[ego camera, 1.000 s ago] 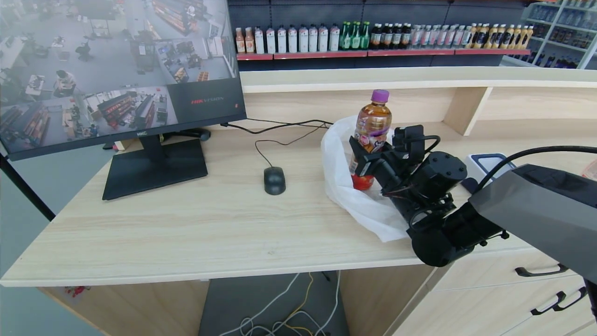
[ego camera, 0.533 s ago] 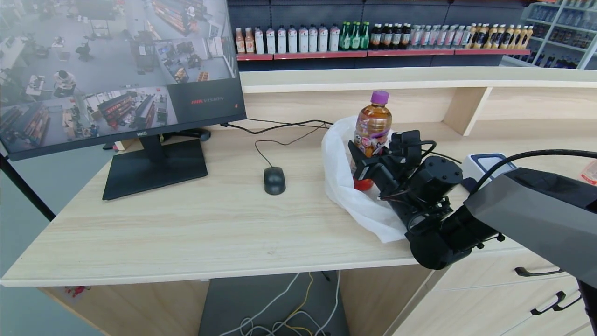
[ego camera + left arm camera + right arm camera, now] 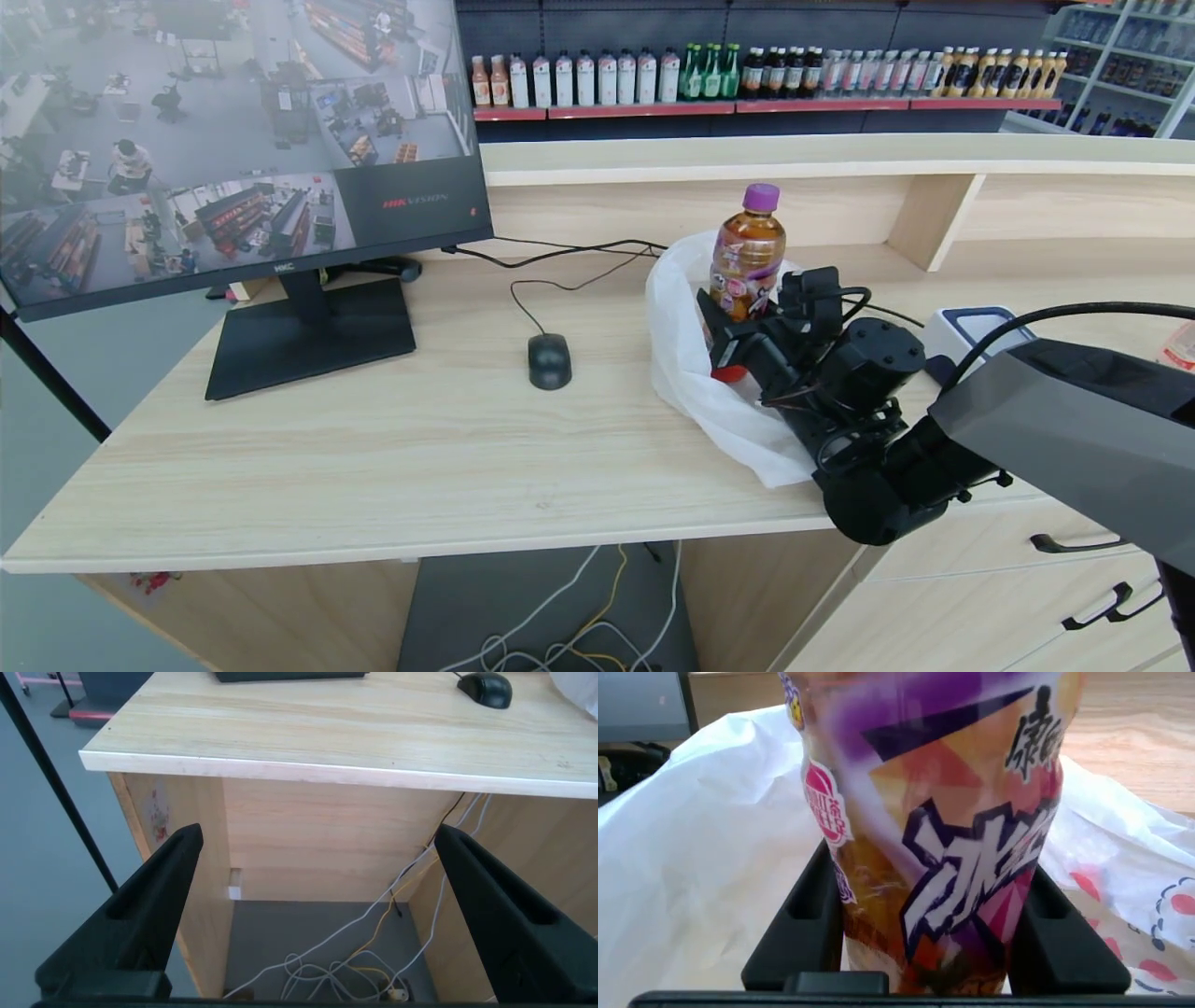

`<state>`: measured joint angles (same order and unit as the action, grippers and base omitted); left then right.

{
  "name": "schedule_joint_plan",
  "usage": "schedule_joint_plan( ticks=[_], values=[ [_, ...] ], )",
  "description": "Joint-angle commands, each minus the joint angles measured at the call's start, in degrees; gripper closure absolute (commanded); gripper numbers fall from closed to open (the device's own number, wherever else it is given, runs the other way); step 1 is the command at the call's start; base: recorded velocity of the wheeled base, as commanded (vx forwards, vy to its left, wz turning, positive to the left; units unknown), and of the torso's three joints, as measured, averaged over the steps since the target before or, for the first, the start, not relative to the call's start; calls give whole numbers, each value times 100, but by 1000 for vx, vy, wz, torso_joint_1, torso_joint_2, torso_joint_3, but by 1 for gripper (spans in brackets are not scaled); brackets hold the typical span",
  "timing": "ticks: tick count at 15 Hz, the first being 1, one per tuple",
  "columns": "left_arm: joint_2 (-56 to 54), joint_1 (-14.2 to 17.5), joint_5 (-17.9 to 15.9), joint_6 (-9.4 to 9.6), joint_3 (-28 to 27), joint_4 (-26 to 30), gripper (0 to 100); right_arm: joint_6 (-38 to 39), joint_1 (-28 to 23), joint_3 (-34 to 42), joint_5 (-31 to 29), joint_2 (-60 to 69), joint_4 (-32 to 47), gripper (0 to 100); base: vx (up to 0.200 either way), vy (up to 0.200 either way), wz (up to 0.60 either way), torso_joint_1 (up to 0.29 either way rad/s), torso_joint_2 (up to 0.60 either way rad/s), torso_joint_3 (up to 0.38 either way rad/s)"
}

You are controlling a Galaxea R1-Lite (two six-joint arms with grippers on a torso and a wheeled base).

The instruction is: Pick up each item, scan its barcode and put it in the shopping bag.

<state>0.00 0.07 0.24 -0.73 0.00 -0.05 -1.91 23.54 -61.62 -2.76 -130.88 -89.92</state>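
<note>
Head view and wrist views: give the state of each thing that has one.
Amber plastic drink bottle with purple cap: upright, capped, being let go, base in the bag.
White plastic shopping bag: mouth open.
Right end effector: opening around the bottle.
Left end effector: open, empty.
Black flat monitor: on.
Black computer mouse: untouched.
Wooden drawers: shut.

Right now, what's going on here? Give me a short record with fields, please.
Item: bottle, purple cap, upright
Held by: right gripper, opening to let go of the bottle
Bag: white bag on the desk; the bottle's lower end is inside its mouth
Other arm: left gripper, open, holding nothing, low by the desk's front edge
Also on desk: monitor, mouse, white box right of the bag, maybe the scanner
Stage: bottle not yet released
</note>
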Motion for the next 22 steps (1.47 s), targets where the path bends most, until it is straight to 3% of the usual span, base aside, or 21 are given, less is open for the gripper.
schedule_joint_plan(
  ticks=[1,12,22],
  values=[
    [0,1,2,-6,0,-4,0,-2,1,28,3,45,-8,0,0,0,0,0,0,0],
    [0,1,2,-15,0,5,0,24,1,423,-6,581,-8,0,0,0,0,0,0,0],
    [0,1,2,-6,0,5,0,104,19,1996,3,2005,-8,0,0,0,0,0,0,0]
  ],
)
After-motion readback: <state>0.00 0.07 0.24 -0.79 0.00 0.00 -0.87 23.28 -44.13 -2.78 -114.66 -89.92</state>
